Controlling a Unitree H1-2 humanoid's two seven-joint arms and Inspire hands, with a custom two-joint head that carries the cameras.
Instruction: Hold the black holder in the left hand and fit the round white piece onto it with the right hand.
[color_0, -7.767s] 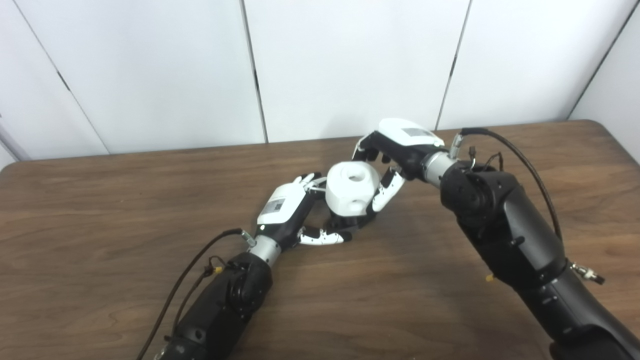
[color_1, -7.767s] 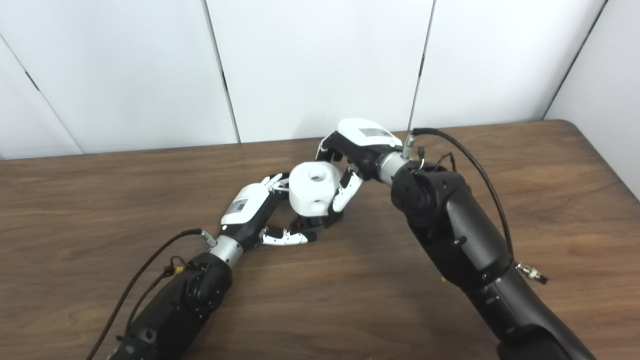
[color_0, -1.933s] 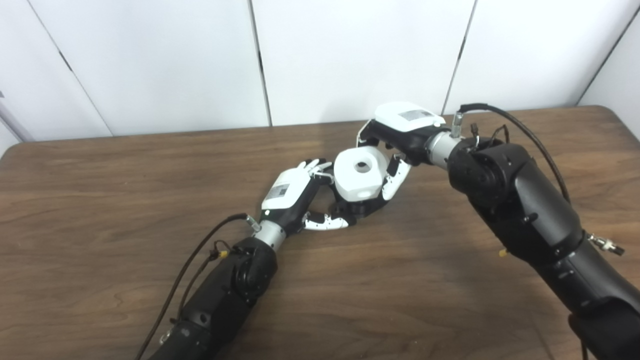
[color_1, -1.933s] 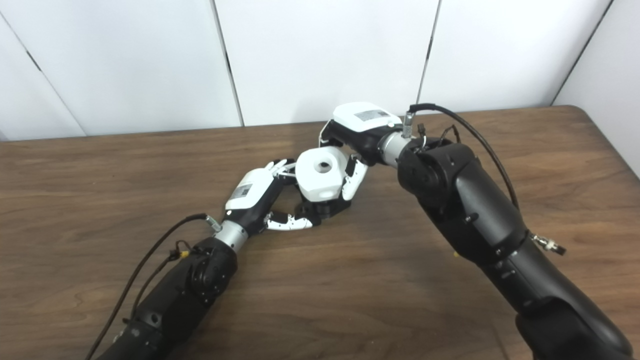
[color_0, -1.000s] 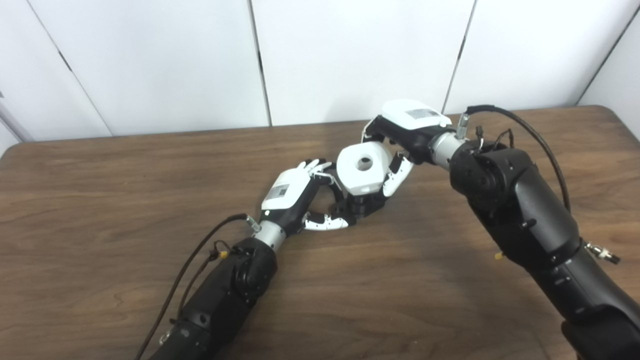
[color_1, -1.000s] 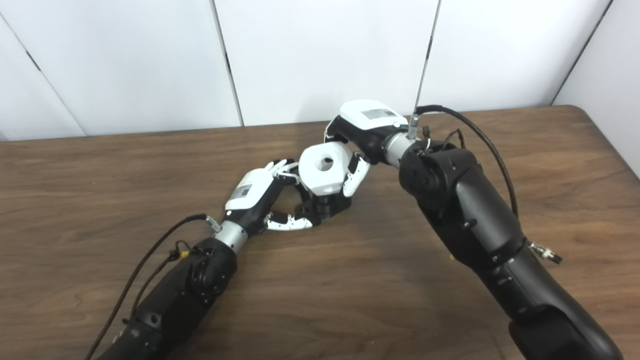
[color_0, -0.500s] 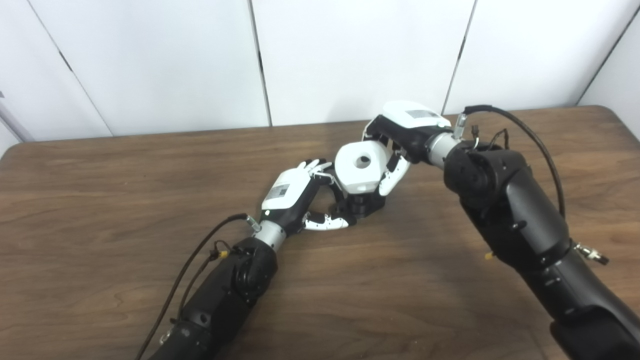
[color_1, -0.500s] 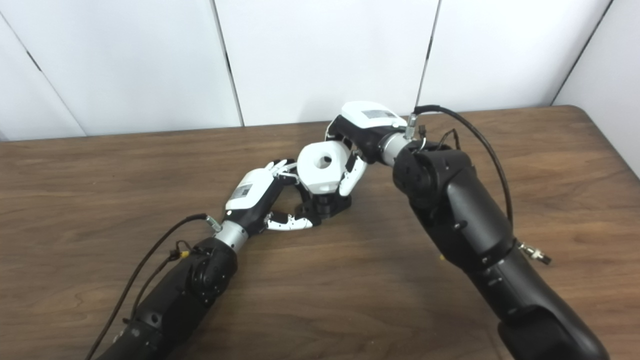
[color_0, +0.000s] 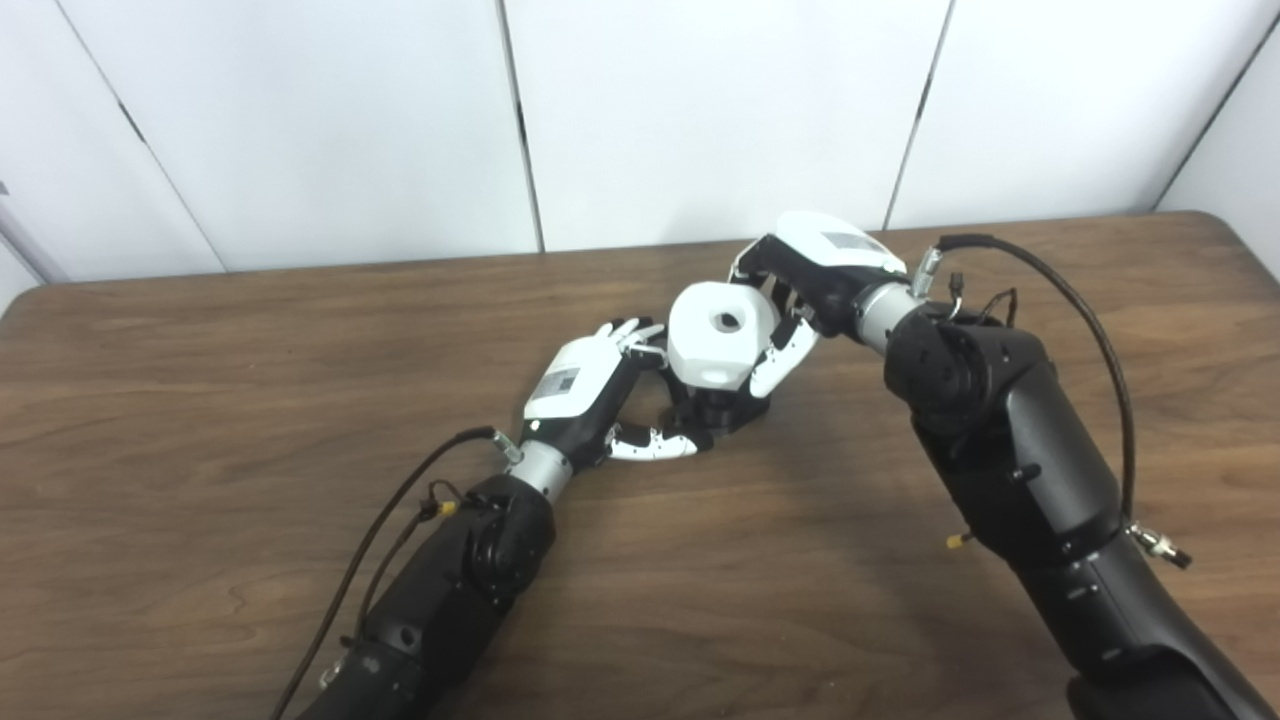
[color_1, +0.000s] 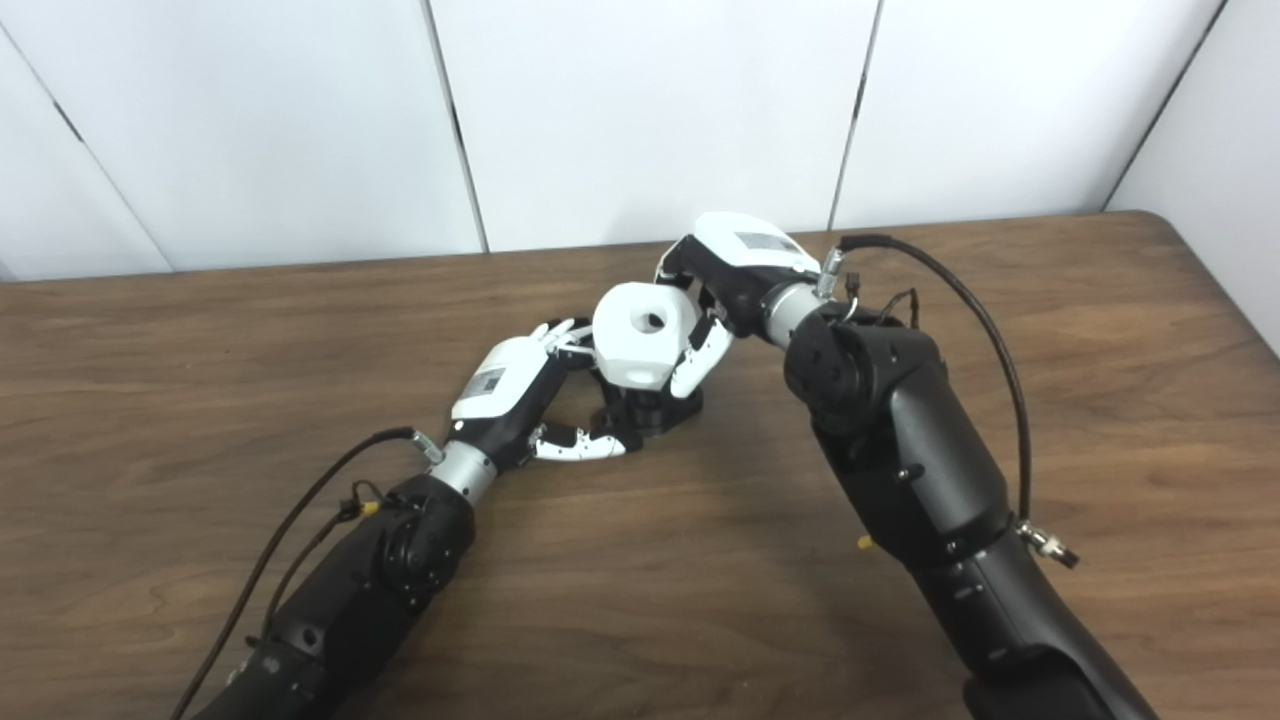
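Note:
The round white piece, with a hole in its top face, hangs tilted just above the black holder, which stands on the brown table. My right hand is shut on the white piece from the far right side. My left hand wraps the holder from the left, its thumb lying along the holder's base. The holder's post shows under the white piece; I cannot tell whether the two touch.
White wall panels stand behind the table's far edge. My right forearm crosses the table's right half and my left forearm its lower left. The table's right corner is rounded.
My right hand has lifted the white piece slightly and tilted it, while its forearm swung leftward. My left hand and the holder have stayed put.

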